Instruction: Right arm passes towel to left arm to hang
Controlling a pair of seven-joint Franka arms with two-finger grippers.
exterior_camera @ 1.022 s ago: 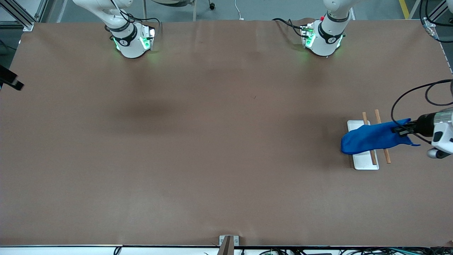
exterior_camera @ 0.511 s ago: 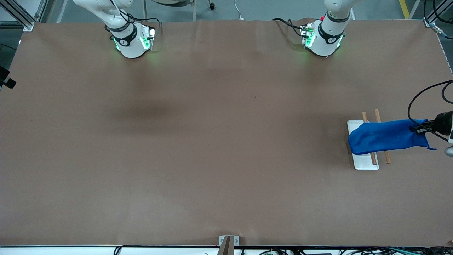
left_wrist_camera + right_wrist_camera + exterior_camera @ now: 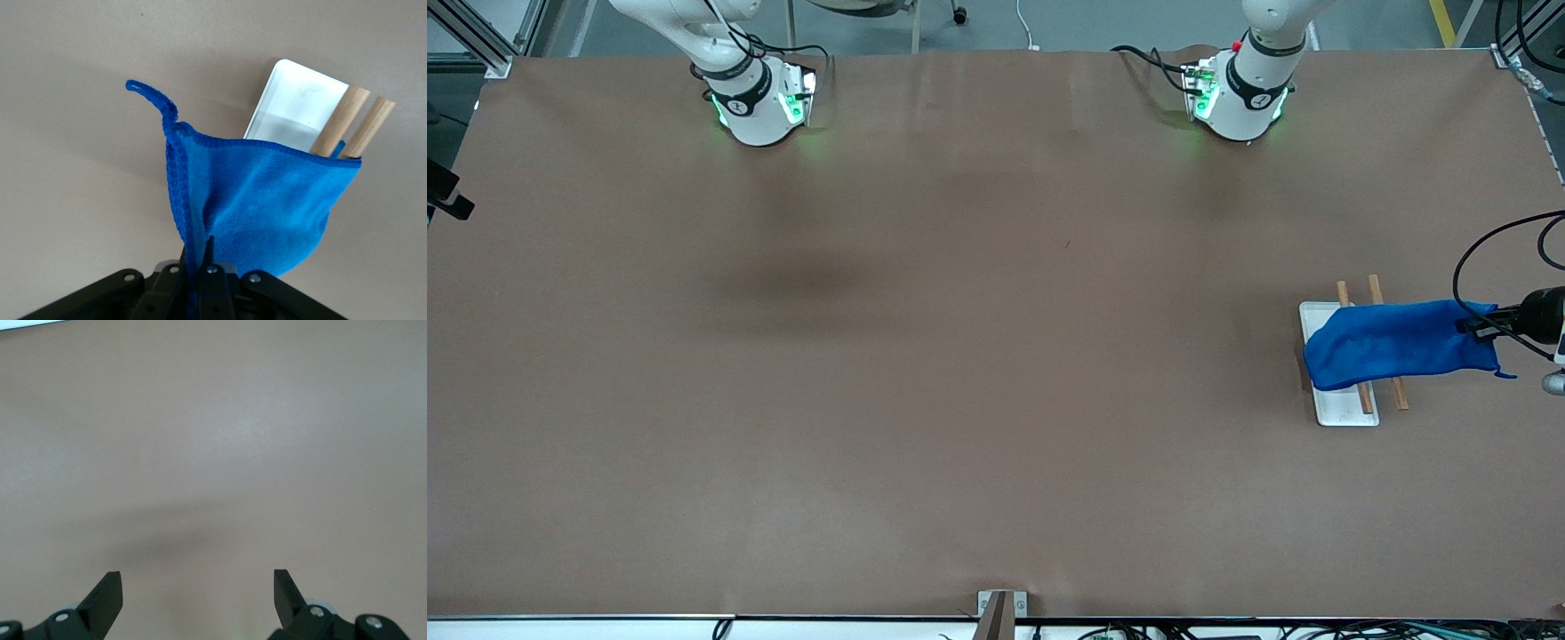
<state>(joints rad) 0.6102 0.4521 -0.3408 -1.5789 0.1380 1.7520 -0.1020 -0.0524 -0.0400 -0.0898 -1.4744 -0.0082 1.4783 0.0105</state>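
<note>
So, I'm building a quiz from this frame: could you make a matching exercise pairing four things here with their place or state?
Things:
1. small bright blue towel
2. left gripper
3. right gripper
4. flat white rectangular tray

States:
A. open over bare brown table
B. draped across two wooden rods
C. lying on the table under the rods
D. shut on the towel's edge

Pairs: 1-B, 2-D, 3-A, 4-C

Brown table [image 3: 960, 356] — white tray [image 3: 1343, 411] at the left arm's end
</note>
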